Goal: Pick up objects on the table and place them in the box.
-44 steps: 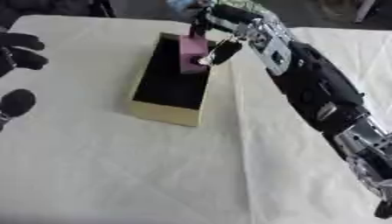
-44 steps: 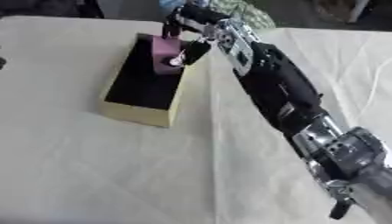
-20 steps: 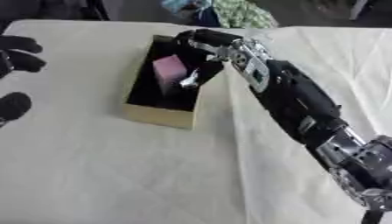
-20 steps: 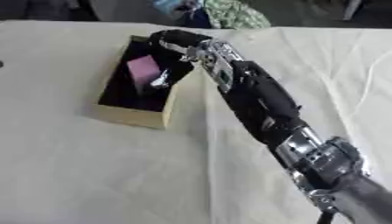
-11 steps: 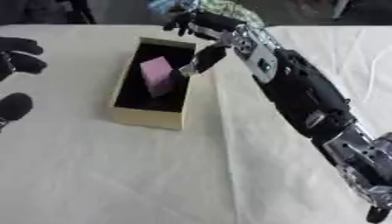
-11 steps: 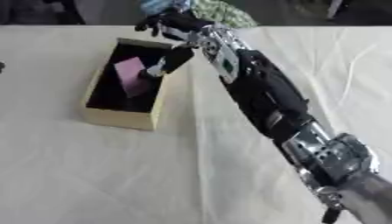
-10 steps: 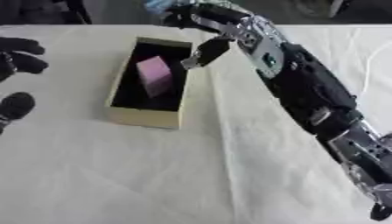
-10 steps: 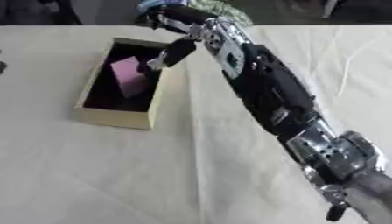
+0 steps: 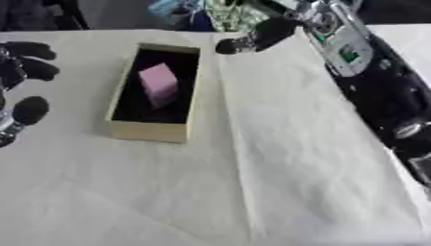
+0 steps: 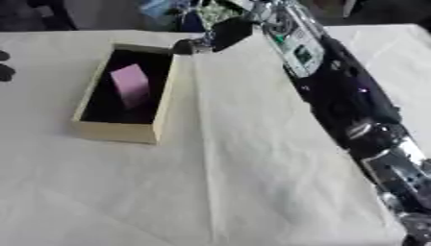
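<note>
Now pink block [image 9: 158, 84] sits tilted inside tan rectangular box [image 9: 148, 131], black-lined, near table's [image 9: 278, 182] far-left area. Right hand [image 9: 257, 36] empty, fingers extended, beyond box's far-right corner. Left hand [image 9: 23, 72] idle at left edge, open. Wrinkled cream cloth.

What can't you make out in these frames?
- Right hand: blurred and partly cut by the top edge in both eye views; finger pose unclear.
- Left hand: cut off by the left edge.
- Things past the table's far edge: blurred, only colours.
- Pink block in the box: underside hidden.
</note>
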`<action>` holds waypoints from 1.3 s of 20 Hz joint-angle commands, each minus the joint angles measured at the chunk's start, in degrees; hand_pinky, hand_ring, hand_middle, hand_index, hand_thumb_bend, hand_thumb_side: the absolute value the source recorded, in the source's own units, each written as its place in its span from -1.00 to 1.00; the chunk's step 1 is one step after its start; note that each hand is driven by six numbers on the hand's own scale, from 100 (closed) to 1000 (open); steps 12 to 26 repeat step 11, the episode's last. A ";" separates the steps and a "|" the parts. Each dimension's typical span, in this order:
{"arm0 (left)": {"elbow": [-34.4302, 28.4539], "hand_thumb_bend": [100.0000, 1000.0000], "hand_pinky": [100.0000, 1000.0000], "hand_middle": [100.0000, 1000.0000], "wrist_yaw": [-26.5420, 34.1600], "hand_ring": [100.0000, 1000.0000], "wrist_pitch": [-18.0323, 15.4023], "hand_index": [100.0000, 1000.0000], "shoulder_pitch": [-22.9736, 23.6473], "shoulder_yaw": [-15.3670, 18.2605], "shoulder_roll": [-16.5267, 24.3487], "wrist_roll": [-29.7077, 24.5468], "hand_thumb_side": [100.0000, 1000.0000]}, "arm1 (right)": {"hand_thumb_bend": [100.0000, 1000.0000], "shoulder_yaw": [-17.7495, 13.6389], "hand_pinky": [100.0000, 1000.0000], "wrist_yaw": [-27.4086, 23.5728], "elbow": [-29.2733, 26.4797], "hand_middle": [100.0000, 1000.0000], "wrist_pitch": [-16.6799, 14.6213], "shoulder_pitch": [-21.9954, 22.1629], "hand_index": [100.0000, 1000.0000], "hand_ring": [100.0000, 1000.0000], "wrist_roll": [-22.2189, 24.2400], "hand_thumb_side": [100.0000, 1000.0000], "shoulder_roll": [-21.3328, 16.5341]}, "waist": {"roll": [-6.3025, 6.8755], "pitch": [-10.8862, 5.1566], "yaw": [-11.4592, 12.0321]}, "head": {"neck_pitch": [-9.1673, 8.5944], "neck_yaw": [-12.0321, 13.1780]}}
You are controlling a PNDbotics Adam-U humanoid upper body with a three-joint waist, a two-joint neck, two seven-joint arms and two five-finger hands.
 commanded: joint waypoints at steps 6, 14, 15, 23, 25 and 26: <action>0.21 0.71 0.33 0.28 -0.81 0.24 0.08 0.50 -0.08 0.99 1.28 1.19 0.32 | 0.20 -3.52 0.40 -4.54 -11.05 0.54 3.94 6.53 1.00 0.46 -2.20 0.10 -6.15 | 0.45 -0.34 -1.11 | -0.77 1.49; 0.39 0.71 0.33 0.28 -0.99 0.24 0.06 0.50 0.22 1.20 1.29 1.26 0.33 | 0.19 -4.75 0.40 -3.64 -14.74 0.55 4.26 10.98 1.00 0.46 -3.06 0.09 -7.86 | 0.62 0.15 -1.69 | -0.99 2.08; 0.39 0.71 0.33 0.28 -0.99 0.24 0.06 0.50 0.22 1.20 1.29 1.26 0.33 | 0.19 -4.75 0.40 -3.64 -14.74 0.55 4.26 10.98 1.00 0.46 -3.06 0.09 -7.86 | 0.62 0.15 -1.69 | -0.99 2.08; 0.39 0.71 0.33 0.28 -0.99 0.24 0.06 0.50 0.22 1.20 1.29 1.26 0.33 | 0.19 -4.75 0.40 -3.64 -14.74 0.55 4.26 10.98 1.00 0.46 -3.06 0.09 -7.86 | 0.62 0.15 -1.69 | -0.99 2.08; 0.39 0.71 0.33 0.28 -0.99 0.24 0.06 0.50 0.22 1.20 1.29 1.26 0.33 | 0.19 -4.75 0.40 -3.64 -14.74 0.55 4.26 10.98 1.00 0.46 -3.06 0.09 -7.86 | 0.62 0.15 -1.69 | -0.99 2.08; 0.39 0.71 0.33 0.28 -0.99 0.24 0.06 0.50 0.22 1.20 1.29 1.26 0.33 | 0.19 -4.75 0.40 -3.64 -14.74 0.55 4.26 10.98 1.00 0.46 -3.06 0.09 -7.86 | 0.62 0.15 -1.69 | -0.99 2.08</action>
